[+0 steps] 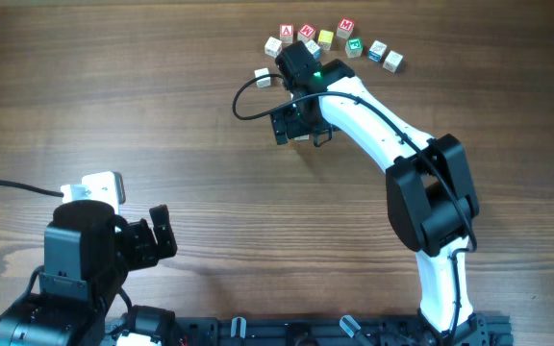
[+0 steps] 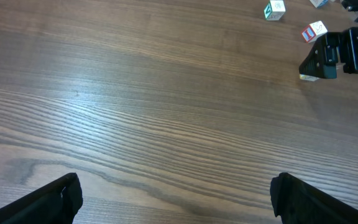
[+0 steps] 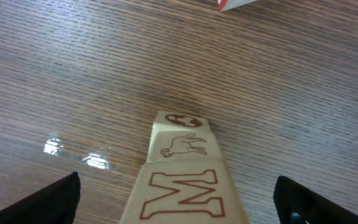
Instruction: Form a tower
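Note:
The tower (image 3: pixel 182 171) is three pale wooden cubes in a short column. The nearest cube shows a red-outlined M and the one beyond it an animal drawing. It stands between the fingers of my right gripper (image 3: pixel 179 202), which is open, with a gap on both sides of the cubes. From overhead the right gripper (image 1: pixel 294 122) hides the tower almost entirely. The left wrist view shows a pale edge of the tower (image 2: pixel 308 76) under that gripper (image 2: pixel 337 53). My left gripper (image 2: pixel 179 202) is open over bare wood, at the near left (image 1: pixel 159 234) from overhead.
Several loose alphabet cubes lie in an arc at the far edge, among them a red A cube (image 1: pixel 287 32), a yellow one (image 1: pixel 326 38) and a green one (image 1: pixel 355 45). A white cube (image 1: pixel 263 77) sits alone left of the right gripper. A black cable (image 1: pixel 243 101) loops beside it.

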Tool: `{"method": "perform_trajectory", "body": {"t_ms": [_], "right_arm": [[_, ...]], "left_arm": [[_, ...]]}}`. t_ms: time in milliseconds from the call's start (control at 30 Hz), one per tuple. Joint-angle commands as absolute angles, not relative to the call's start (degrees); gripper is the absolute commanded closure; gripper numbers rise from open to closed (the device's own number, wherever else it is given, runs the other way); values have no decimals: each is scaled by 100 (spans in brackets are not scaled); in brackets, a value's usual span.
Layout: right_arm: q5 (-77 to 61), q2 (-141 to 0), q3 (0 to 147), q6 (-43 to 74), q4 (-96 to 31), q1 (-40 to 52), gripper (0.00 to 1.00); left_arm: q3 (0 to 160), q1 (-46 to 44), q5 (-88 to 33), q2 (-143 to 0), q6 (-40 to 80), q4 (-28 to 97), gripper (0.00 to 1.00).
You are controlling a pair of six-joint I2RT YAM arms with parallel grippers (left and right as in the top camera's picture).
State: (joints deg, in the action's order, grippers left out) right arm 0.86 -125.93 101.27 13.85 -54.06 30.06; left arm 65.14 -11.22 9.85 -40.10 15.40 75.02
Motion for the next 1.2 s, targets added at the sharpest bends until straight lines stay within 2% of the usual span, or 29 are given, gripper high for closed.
{"method": "perform_trajectory", "body": {"t_ms": [0, 167, 267, 700, 800, 1167], "right_arm": [[-113, -12776, 10160, 1461, -5356, 3004, 0], [-113, -12807, 10145, 1516, -5212, 3004, 0], [-115, -12811, 10073, 1525, -5057, 3004, 4], [-113, -12984, 10073, 1500, -4952, 3004, 9], [-113, -13004, 10073, 1498, -4947, 3004, 13], [-113, -13004, 10073, 1505, -4965, 3004, 38]], "left_arm": [[6501, -1107, 1055, -3979, 1590, 7487, 0], [6501, -1107, 1055, -3979, 1590, 7487, 0], [6501, -1107, 1057, -3979, 1590, 7487, 0], [6501, -1107, 1057, -3979, 1590, 7487, 0], [6501, -1107, 1057, -3979, 1590, 7487, 0], [6501, -1107, 1055, -3979, 1590, 7487, 0]]}}
